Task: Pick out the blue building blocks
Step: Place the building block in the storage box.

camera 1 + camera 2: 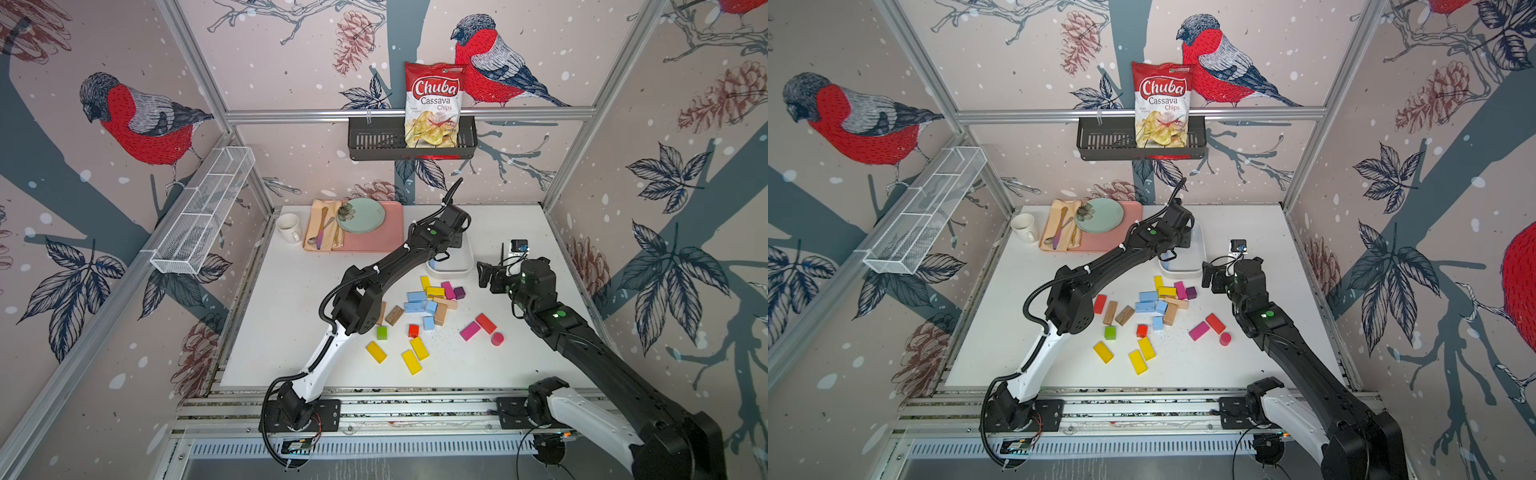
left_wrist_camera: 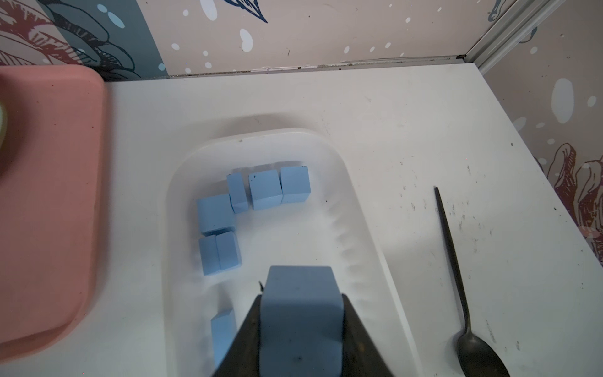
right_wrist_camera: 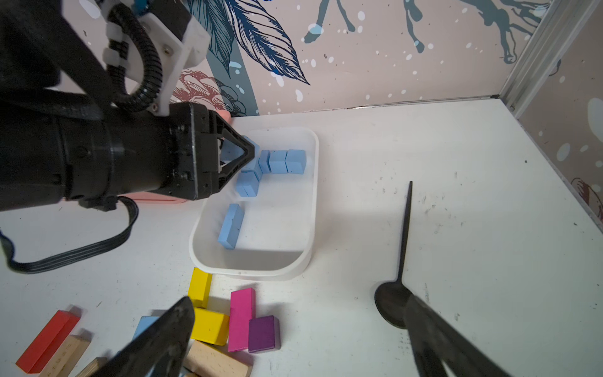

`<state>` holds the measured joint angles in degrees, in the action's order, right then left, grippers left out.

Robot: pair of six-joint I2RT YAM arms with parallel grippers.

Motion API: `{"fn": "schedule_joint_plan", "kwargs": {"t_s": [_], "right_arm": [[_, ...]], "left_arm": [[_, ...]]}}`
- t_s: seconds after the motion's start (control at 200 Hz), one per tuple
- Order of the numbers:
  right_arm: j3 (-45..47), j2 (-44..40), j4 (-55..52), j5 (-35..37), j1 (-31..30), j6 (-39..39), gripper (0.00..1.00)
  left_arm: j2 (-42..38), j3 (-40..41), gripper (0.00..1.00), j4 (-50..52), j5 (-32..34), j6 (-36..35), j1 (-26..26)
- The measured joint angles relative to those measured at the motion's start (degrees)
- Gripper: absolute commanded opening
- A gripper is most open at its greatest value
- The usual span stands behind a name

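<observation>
Left tool [image 3: 246, 153]: narrow, clamped on 1 blue block [image 2: 300, 293], poised over the white tray [image 3: 257, 272].
Right tool [image 3: 297, 303]: spread wide, empty, above the mixed pile just beside the tray.
Blue blocks in tray [image 2: 264, 191]: at least 6, loose on its floor.
Blue blocks outside tray [image 1: 417, 296]: 4 visible in both top views, on the bench near the tray, touching yellow blocks [image 1: 435, 292] and plain wooden blocks [image 1: 440, 313].
Step (judged): release into the tray.
Handling (judged): light, rigid, matte painted wood; not fragile, little slip.
Hold (judged): pinch 2 opposite flat faces from above, across a bar's short width, where neighbours leave room.
</observation>
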<state>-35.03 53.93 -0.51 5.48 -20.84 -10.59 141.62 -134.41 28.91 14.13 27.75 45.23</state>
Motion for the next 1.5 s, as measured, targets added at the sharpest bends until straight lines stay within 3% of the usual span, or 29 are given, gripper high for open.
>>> {"fn": "schedule_joint_plan", "kwargs": {"t_s": [0.49,0.615,1.046,1.256,1.501], "right_arm": [[0.4,0.0,-0.1,-0.1,0.3,0.4,1.0],[0.5,-0.1,-0.2,-0.1,0.4,0.5,1.0],[1.2,-1.2,-0.9,-0.2,0.5,1.5,1.0],[1.3,-1.5,-0.9,-0.2,0.6,1.5,1.0],[0.3,0.3,-1.1,-1.4,1.3,1.3,1.0]], "left_arm": [[7.0,-0.9,0.22,-5.0,1.5,1.8,-0.8],[8.5,-1.8,0.27,-6.1,2.5,1.9,-0.9],[10.4,-2.0,0.54,-6.9,2.3,2.2,-0.9],[10.1,-2.0,0.77,-7.0,1.5,2.2,-0.9],[2.7,2.5,0.92,-8.0,-1.1,0.3,-0.9]]}}
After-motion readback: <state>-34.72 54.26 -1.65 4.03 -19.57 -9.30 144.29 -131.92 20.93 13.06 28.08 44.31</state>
